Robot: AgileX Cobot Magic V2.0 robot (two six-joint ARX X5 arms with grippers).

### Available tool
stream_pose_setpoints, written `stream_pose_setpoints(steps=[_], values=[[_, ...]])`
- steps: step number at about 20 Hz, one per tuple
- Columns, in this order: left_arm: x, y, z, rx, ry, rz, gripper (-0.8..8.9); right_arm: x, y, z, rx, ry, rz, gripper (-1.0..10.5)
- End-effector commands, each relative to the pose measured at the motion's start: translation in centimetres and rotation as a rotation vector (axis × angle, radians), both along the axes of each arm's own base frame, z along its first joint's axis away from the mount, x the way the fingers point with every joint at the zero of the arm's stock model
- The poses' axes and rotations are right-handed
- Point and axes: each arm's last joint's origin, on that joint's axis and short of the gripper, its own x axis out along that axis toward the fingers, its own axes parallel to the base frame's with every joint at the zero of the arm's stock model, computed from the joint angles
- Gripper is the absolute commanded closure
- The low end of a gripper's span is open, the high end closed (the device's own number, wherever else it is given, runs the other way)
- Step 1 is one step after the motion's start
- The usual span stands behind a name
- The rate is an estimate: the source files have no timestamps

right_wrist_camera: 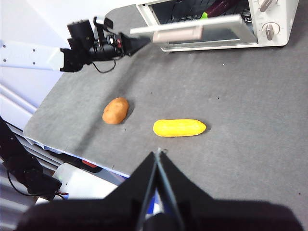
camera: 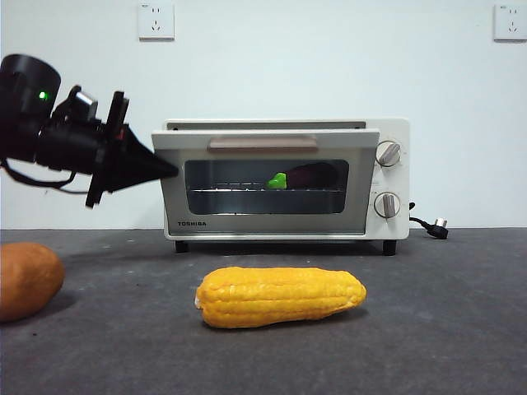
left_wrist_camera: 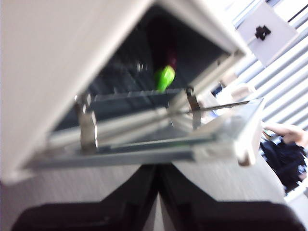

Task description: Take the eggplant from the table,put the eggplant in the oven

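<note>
TOSHIBA printed on oven [camera: 280, 177] door, eggplant [camera: 309, 175] lying inside on rack, left claw [camera: 165, 170] pressed together at door's edge, right claw [right_wrist_camera: 159, 159] closed high above desk [camera: 445, 329]

Table [camera: 461, 329] w/ oven [camera: 395, 132], corn [camera: 280, 296], potato [camera: 25, 280]

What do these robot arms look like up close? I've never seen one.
The left gripper ends in matte black jaws tapering to a wedge-like point, behind them a black wrist block with a green light and loose black cables. Its arm farther back is white. The right gripper has the same black pointed jaws.
</note>
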Motion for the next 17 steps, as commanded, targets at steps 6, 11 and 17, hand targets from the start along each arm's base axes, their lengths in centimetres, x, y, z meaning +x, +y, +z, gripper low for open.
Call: stream_pose_setpoints(steps=[6, 11, 17], values=[[1.7, -0.1, 2.5, 0.016, -0.085, 0.087, 8.20, -0.2, -0.1, -0.4, -0.014, 0.022, 0.001, 9.6], [2.1, -0.1, 3.4, 0.011, -0.101, 0.077, 8.20, -0.2, -0.1, -0.4, -0.015, 0.022, 0.001, 9.6], [1.6, -0.5, 3.7, 0.006, -0.058, 0.020, 8.19, -0.2, -0.1, -0.4, -0.016, 0.022, 0.001, 9.6]])
